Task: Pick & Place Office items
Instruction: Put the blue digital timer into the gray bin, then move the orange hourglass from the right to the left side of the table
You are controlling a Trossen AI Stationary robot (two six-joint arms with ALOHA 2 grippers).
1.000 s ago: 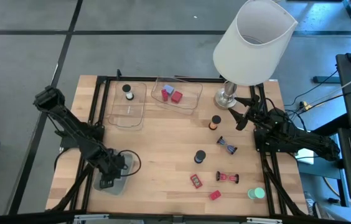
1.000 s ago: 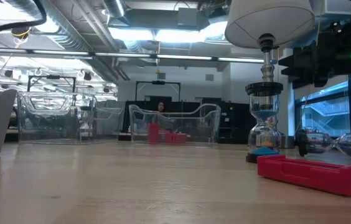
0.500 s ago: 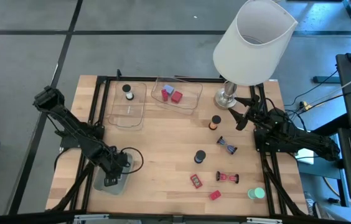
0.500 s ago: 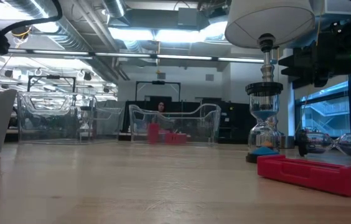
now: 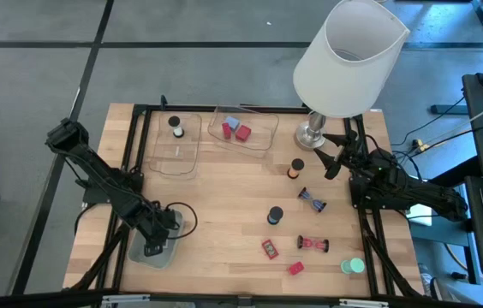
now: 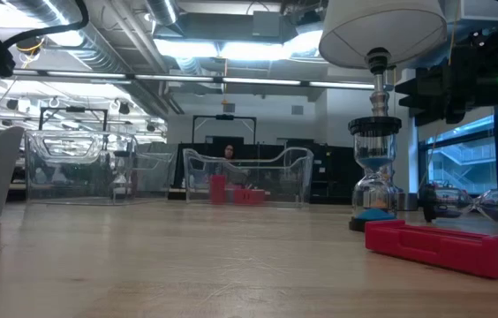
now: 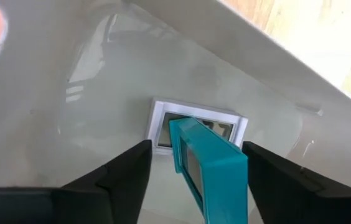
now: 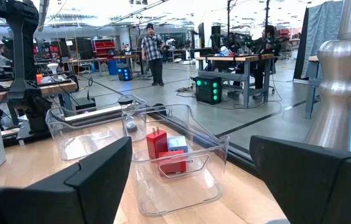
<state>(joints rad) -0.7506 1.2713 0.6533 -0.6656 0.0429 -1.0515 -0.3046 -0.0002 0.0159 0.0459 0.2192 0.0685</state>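
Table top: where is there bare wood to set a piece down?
Bare wood lies mid-table between the clear trays, the pale tray and the black cap. The front right is crowded with hourglasses, red pieces and a teal cap.

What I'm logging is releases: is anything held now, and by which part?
Seemingly nothing: the left gripper stands open around the teal block over the pale tray; the right gripper is open, empty.

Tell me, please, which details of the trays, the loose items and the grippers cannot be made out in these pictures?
- Pale tray contents, high view: the left gripper covers them.
- Teal piece, left wrist view: its lower end is cut off by the edge; touching either finger is unclear.
- Red pieces in the clear tray: too small to identify.
- Right gripper, low view: only a dark mass, fingers unreadable.
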